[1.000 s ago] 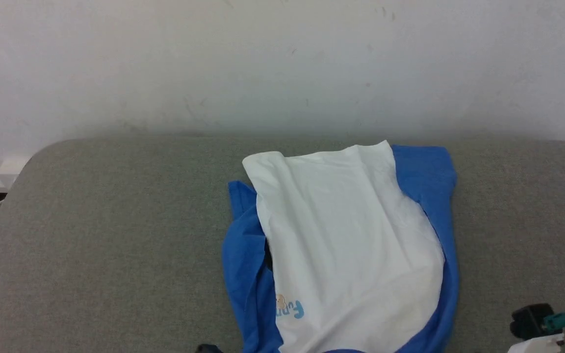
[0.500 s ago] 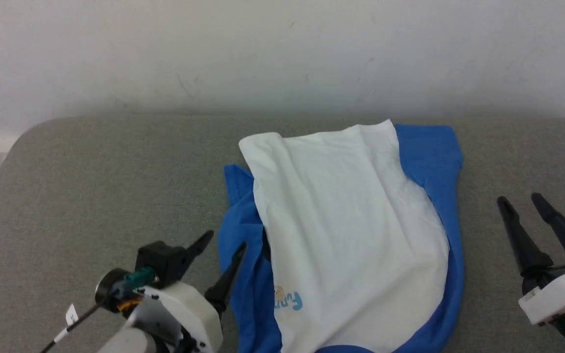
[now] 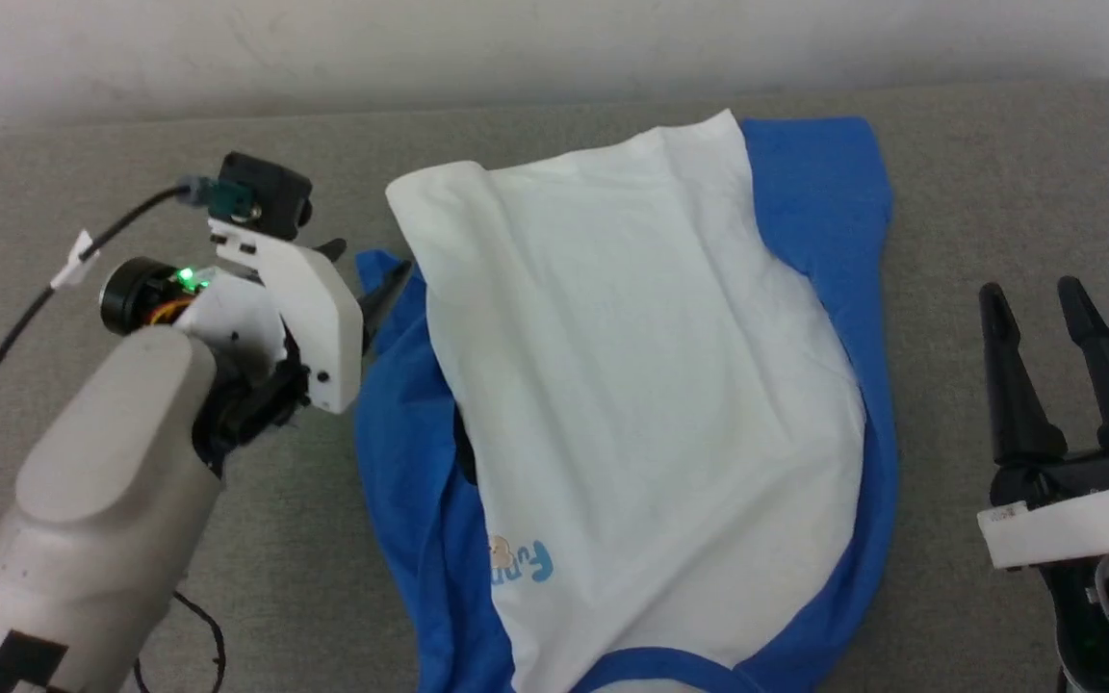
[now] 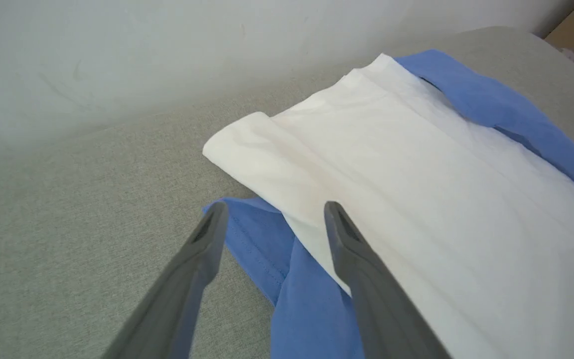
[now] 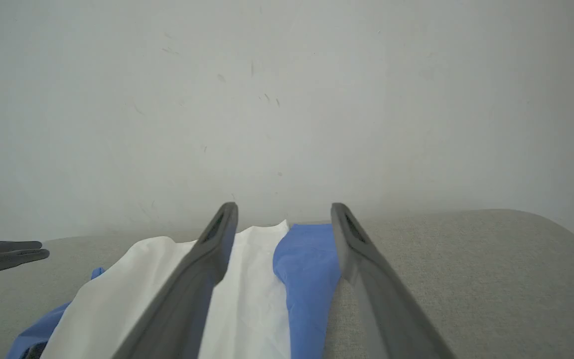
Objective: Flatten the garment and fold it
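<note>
The garment (image 3: 651, 385) lies rumpled and half folded over in the middle of the tabletop (image 3: 131, 144). At its 10 o'clock the left gripper (image 3: 372, 260) holds its fingers apart by the blue sleeve (image 4: 262, 239), likely to pull it flat. At 3 o'clock the right gripper (image 3: 1031, 289) has its fingers apart too, empty.

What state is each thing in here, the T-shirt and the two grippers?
garment: lying wrinkled on the grey surface, blue sleeves bunched along both sides of the white body, held by neither gripper.
left gripper: open, fingers aimed at the garment's left sleeve edge, gripping nothing.
right gripper: open, empty, off the garment's right side and apart from it.
</note>
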Tool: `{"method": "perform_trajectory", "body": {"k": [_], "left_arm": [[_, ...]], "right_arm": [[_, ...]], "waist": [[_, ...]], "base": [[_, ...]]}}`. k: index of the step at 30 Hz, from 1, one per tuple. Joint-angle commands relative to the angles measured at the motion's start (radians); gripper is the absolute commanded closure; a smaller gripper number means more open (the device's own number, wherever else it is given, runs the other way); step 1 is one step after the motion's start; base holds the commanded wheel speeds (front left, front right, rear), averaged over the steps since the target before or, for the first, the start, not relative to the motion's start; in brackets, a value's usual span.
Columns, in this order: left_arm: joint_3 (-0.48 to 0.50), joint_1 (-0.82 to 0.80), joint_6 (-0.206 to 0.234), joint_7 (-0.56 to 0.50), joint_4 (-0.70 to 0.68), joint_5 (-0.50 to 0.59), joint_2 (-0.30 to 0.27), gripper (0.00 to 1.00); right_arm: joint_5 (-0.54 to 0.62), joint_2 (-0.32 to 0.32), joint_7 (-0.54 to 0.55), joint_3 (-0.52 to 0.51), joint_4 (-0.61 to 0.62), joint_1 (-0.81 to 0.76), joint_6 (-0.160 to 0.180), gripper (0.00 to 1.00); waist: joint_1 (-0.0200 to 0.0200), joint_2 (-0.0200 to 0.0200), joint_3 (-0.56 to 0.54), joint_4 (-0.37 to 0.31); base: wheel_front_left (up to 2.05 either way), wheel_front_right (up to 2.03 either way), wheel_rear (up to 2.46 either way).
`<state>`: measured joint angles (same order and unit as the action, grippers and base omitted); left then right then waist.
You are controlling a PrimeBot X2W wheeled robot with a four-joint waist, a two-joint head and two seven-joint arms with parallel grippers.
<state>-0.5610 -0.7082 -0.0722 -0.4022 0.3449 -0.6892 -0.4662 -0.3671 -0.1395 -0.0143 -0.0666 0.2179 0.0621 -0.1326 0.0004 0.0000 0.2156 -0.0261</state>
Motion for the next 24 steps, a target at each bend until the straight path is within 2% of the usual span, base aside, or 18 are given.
{"method": "perform_trajectory", "body": {"k": [1, 6, 14, 15, 16, 19, 24], "left_arm": [[-0.007, -0.04, -0.013, -0.05, 0.046, -0.017, -0.003, 0.0], [-0.031, -0.129, -0.029, -0.182, 0.183, -0.038, -0.014, 0.0], [-0.083, -0.156, -0.011, -0.305, 0.318, -0.015, -0.017, 0.0], [-0.087, -0.15, -0.015, -0.321, 0.327, -0.022, -0.014, 0.78], [-0.091, -0.146, -0.019, -0.331, 0.331, -0.029, -0.012, 1.0], [-0.088, -0.143, -0.023, -0.312, 0.332, -0.033, -0.014, 1.0], [-0.059, -0.149, -0.001, -0.166, 0.326, -0.006, -0.034, 1.0]], "right_arm": [[0.006, 0.011, -0.013, -0.002, 0.0, 0.02, 0.002, 0.0], [0.015, 0.023, -0.037, 0.001, -0.028, 0.038, 0.002, 0.0], [0.016, 0.027, -0.063, 0.009, -0.06, 0.044, 0.002, 0.0], [0.017, 0.027, -0.064, 0.009, -0.063, 0.044, 0.002, 0.0], [0.019, 0.025, -0.065, 0.01, -0.066, 0.043, 0.002, 0.0], [0.021, 0.021, -0.065, 0.007, -0.072, 0.043, 0.002, 0.0], [0.029, 0.01, -0.056, -0.001, -0.087, 0.035, 0.002, 0.0]], "waist": [[-0.0004, 0.0, 0.105, -0.088], [-0.0004, 0.0, 0.144, -0.127], [-0.0004, 0.0, 0.16, -0.142], [-0.0004, 0.0, 0.158, -0.139], [-0.0004, 0.0, 0.155, -0.135], [-0.0004, 0.0, 0.145, -0.124], [-0.0004, 0.0, 0.099, -0.087]], "base": [[0.0, 0.0, 0.0], [0.0, 0.0, 0.0], [0.0, 0.0, 0.0], [0.0, 0.0, 0.0], [0.0, 0.0, 0.0], [0.0, 0.0, 0.0], [0.0, 0.0, 0.0]]}}
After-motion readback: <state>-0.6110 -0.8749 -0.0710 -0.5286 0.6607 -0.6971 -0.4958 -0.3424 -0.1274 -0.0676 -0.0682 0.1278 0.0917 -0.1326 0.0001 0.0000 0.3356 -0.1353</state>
